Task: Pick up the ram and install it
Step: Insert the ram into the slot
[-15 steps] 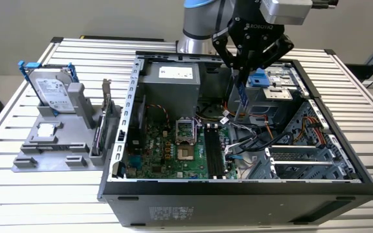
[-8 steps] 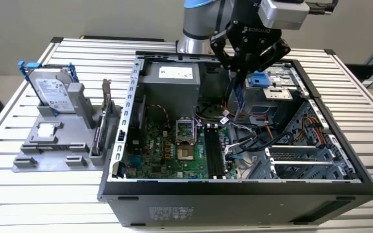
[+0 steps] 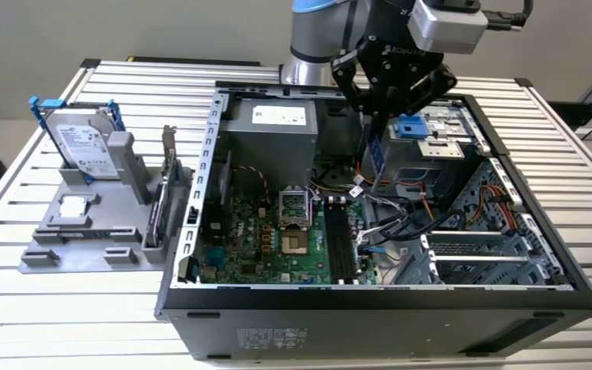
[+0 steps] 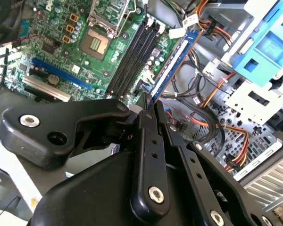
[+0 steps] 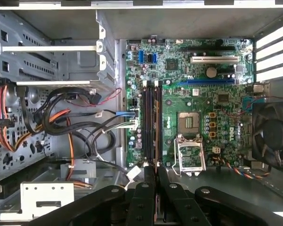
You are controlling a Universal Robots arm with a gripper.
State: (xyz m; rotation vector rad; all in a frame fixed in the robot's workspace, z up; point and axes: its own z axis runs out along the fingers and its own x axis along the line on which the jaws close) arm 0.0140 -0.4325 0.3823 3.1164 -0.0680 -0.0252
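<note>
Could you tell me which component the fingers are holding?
The ram, the narrow blue stick; the hard drive and bracketed card stand in the grey holder.

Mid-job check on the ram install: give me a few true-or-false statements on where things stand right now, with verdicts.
1. The pincer is shut on the ram. True.
2. The ram is seated in one of the memory slots. False: it hangs in the pincer above the motherboard, and the slots look empty.
3. The hard drive stands on the grey rack outside the case. True.
4. The case is closed up. False: its side is open and the motherboard shows.
</note>
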